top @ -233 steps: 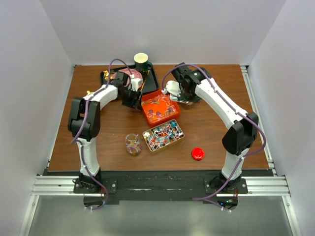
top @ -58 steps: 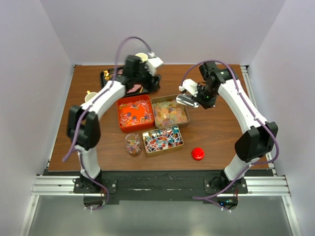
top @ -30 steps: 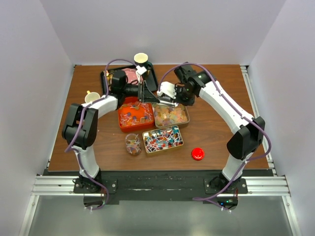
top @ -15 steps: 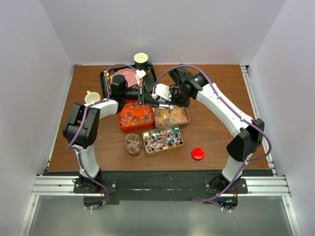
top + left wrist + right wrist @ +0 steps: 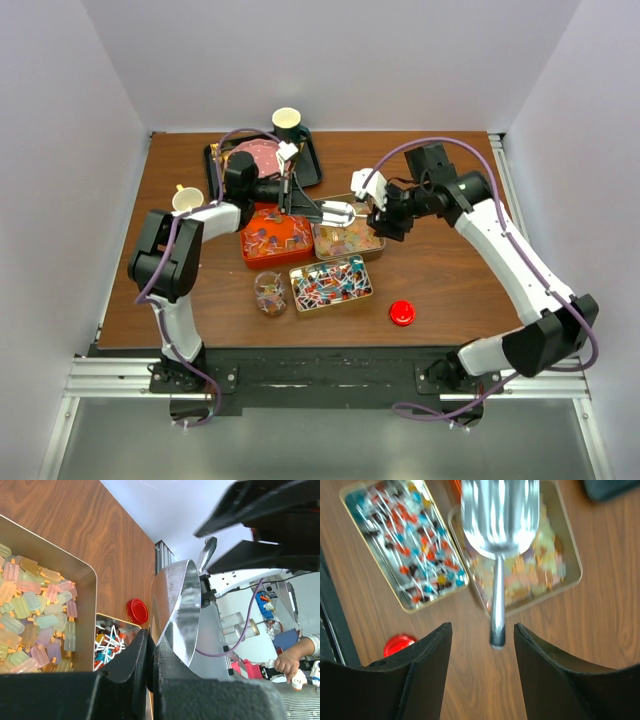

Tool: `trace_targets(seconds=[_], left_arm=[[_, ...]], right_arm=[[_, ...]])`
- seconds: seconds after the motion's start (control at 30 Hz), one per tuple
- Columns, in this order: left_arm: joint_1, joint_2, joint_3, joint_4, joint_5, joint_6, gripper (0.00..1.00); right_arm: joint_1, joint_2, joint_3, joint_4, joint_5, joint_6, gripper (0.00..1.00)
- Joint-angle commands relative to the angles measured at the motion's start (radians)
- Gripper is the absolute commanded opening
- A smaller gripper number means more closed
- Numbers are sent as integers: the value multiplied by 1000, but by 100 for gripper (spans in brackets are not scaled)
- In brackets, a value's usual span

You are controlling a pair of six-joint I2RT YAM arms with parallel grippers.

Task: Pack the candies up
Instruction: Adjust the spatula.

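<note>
Filling three tins mid-table, the candies are bright wrapped bits and pale gummies. Left gripper pinches the scoop by its bowl — the contact dark, hard to read. Right gripper gapes wide, blurred, holding nothing — the handle's end between its fingers, untouched. Bare table spreads right of the tins.

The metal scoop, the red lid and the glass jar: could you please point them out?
metal scoop (image 5: pixel 500 517): right wrist view, bowl.
red lid (image 5: pixel 402 313): top view, middle.
glass jar (image 5: pixel 270 307): top view, near wall.
</note>
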Motion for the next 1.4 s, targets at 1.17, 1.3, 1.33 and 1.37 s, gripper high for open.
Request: trace_targets(seconds=[1.17,1.3,1.33,1.37], left_arm=[[-3,13,26,-30,19,23,0],[-1,13,22,-29,19,24,0],[-1,13,22,-30,23,26,0],[-3,14,22,-32,23,26,0]], right_arm=[[69,117,58,133,-19,-35,23],[69,120,50,130,-8,-41,18],[69,120,48,132,-5,-41,17],[68,121,48,132,-1,-43,11]])
